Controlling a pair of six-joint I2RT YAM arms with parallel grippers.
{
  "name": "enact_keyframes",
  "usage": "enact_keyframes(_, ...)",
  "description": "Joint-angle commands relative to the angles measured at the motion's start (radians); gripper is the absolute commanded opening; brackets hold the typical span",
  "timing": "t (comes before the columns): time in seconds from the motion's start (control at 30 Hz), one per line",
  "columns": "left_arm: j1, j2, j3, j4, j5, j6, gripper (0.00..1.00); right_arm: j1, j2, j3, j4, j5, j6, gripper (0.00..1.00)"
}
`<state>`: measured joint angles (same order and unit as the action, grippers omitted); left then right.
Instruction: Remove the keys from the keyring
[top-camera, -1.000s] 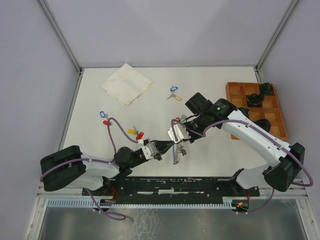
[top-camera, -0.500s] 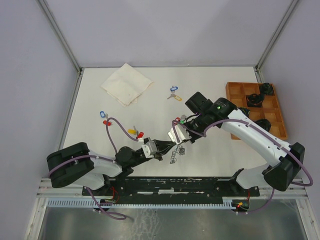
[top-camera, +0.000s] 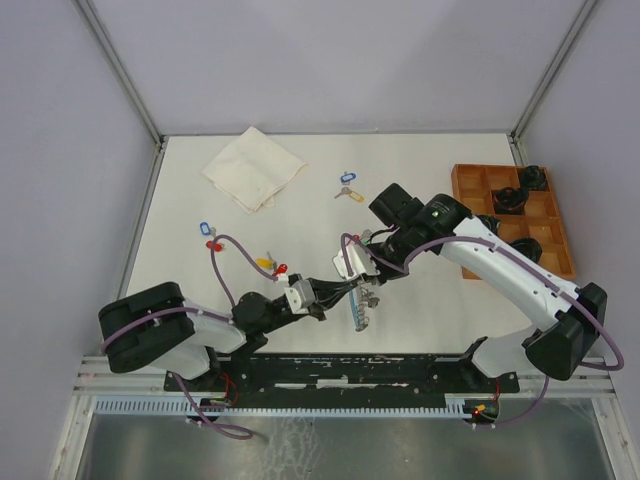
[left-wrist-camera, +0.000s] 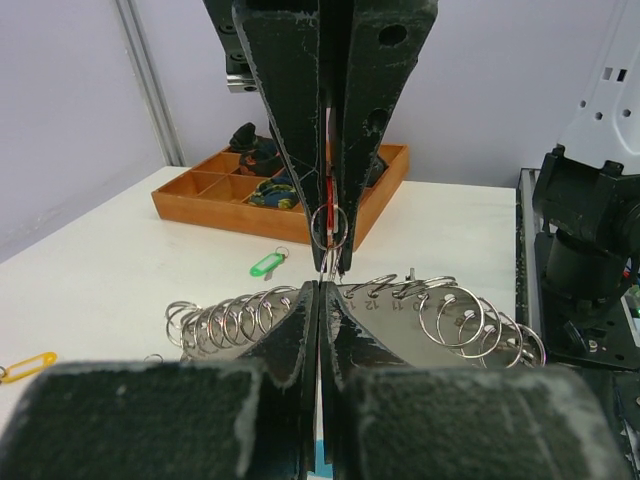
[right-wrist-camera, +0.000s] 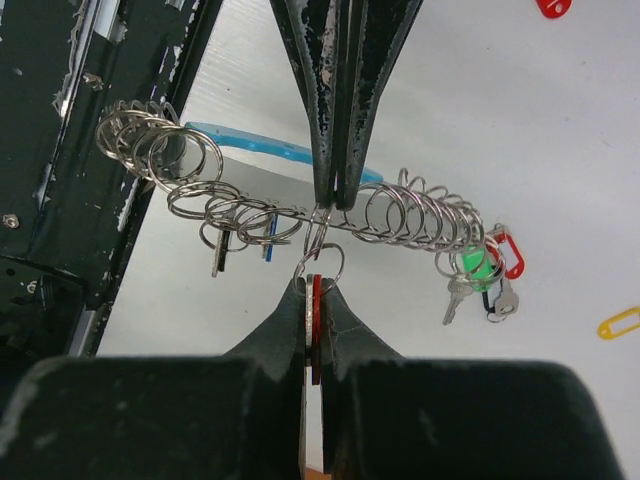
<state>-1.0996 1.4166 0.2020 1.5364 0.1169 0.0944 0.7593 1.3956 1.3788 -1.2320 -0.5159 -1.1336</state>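
The left claw (left-wrist-camera: 320, 292) is closed tight on the keyring (right-wrist-camera: 420, 215), pinching it at the middle of its row of silvery rings. The light-blue band (right-wrist-camera: 260, 147) runs just behind that row. The right claw (right-wrist-camera: 316, 288) faces it tip to tip, the two pairs of fingertips almost touching. It is closed narrow on a red tag (right-wrist-camera: 316, 325). A small split ring (right-wrist-camera: 320, 262) reaches from its fingertips to the keyring, right beside the left claw's tips.

To one side of the left claw, two keys (right-wrist-camera: 221, 258) hang from the rings, one with a dark tag and one with a blue tag. To the other side, at the end of the row, hangs a cluster with a green tag (right-wrist-camera: 472, 265) and a red one. From above, the keyring dangles from the meeting claws toward the arm bases. Whether its low end touches the table (top-camera: 420, 170) I cannot tell.

Beyond the left claw lie loose tagged keys (top-camera: 347, 186). Others lie to its left, and a folded cloth (top-camera: 253, 168) lies further off. A wooden tray (top-camera: 470, 180) sits beyond the right claw, near the table's right edge.
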Motion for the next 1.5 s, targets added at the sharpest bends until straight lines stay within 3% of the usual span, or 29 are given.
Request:
enact_keyframes(0.0,0.015,-0.033,-0.016,0.004,0.019,-0.028,0.03,0.000,-0.002,0.064,-0.012,-0.003,0.054,0.01)
enact_keyframes(0.13,0.015,-0.070,-0.031,-0.033,0.023,-0.037,0.10,0.002,-0.001,0.060,-0.004,0.007,0.077,0.01)
enact_keyframes(0.27,0.015,-0.107,-0.035,-0.084,0.026,-0.051,0.22,0.007,-0.004,0.056,0.003,0.031,0.095,0.01)
enact_keyframes(0.4,0.015,-0.127,-0.034,-0.121,0.032,-0.067,0.25,0.016,-0.003,0.057,0.009,0.059,0.108,0.01)
enact_keyframes(0.67,0.015,-0.105,0.003,-0.096,0.026,-0.066,0.34,0.040,-0.001,0.057,0.017,0.121,0.127,0.01)
enact_keyframes(0.8,0.015,-0.047,0.006,0.012,0.014,-0.030,0.45,0.044,-0.001,0.061,0.019,0.139,0.130,0.01)
enact_keyframes(0.9,0.013,0.001,0.015,0.075,0.032,0.010,0.45,0.047,-0.002,0.062,0.017,0.149,0.131,0.01)
enact_keyframes(1.47,0.015,0.092,0.112,0.092,0.054,0.054,0.41,0.054,-0.004,0.065,0.007,0.167,0.127,0.01)
